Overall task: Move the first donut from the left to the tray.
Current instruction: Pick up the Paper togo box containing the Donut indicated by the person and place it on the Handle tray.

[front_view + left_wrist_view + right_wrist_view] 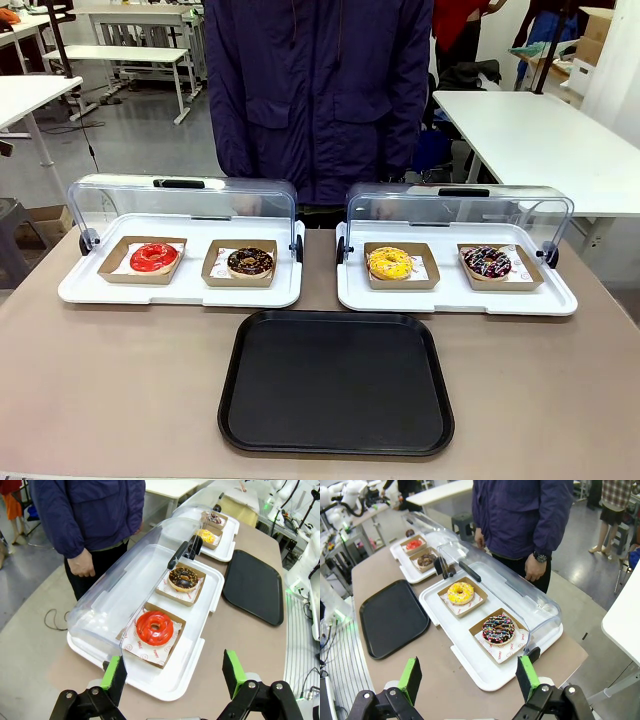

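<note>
Bench [100,400] brown; donut [153,257] centre-left of front frame looks light, soft, sticky-glazed, so pinch the stiffer cardboard holder [115,266] by its rim. Left tool [175,669] and right tool [470,675] both spread wide, empty

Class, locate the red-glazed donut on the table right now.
Front view: the red donut sits in its cardboard holder on the left white tray, just left of the chocolate donut.

My left gripper [174,666] and right gripper [468,669] are black with green pads. The tray [336,382] is plain black on a grey-brown table [110,400]. At ten o'clock from it, the donut [153,257] is glossy red in brown cardboard. At eleven sits a dark brown donut [250,262], at one a yellow donut [390,263], and at two a dark sprinkled donut [487,263] flecked in many colours. The serving trays [100,292] are white.
</note>
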